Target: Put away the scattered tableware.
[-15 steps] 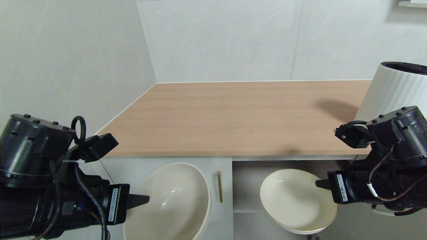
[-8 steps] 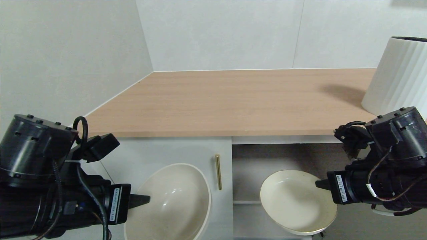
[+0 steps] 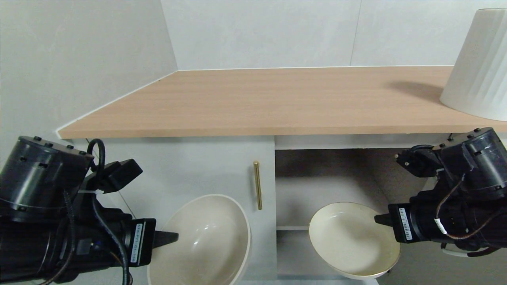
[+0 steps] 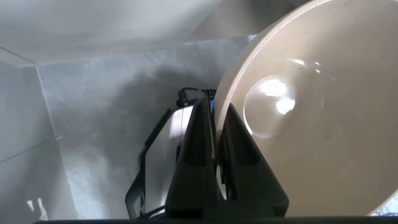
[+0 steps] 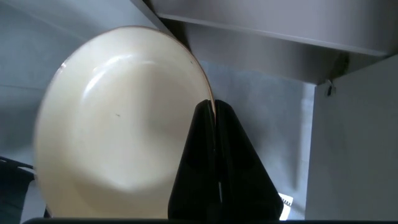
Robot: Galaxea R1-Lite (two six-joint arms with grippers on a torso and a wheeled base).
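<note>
left gripper [image 3: 174,236] apparently astride bowl [image 3: 210,241] rim

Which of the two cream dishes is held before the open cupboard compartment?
The shallow cream ceramic dish in the right gripper. The deeper cream bowl, in the left gripper, hangs before the closed grey door.

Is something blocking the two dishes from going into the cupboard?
The plate in the right gripper faces the open shelf, and nothing visible blocks it. The bowl in the left gripper is in front of the closed door, so that door is in its way unless it goes to the open side.
</note>
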